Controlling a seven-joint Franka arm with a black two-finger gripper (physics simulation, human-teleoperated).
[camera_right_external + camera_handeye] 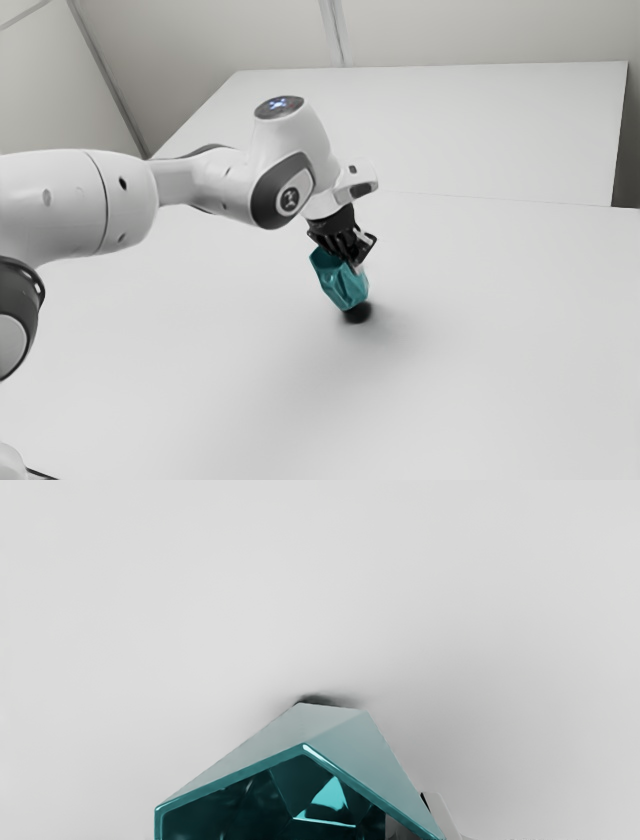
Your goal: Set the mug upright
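The teal faceted mug (340, 282) is tilted, its open end toward the upper left and its base low, over a dark shadow on the table. My gripper (352, 256) is at the mug's upper part, shut on its wall near the rim. In the wrist view the mug (340, 725) shows its angular rim and dark, shiny inside. There my gripper (419, 825) has one pale finger outside the wall and a grey part showing inside the rim. The handle cannot be made out, and much of the mug's lower side is hidden.
A white table (480, 350) spreads around the mug. Farther back stands another white surface (450, 130), with pale walls behind it. The arm reaches in from the exterior view's left, above the table.
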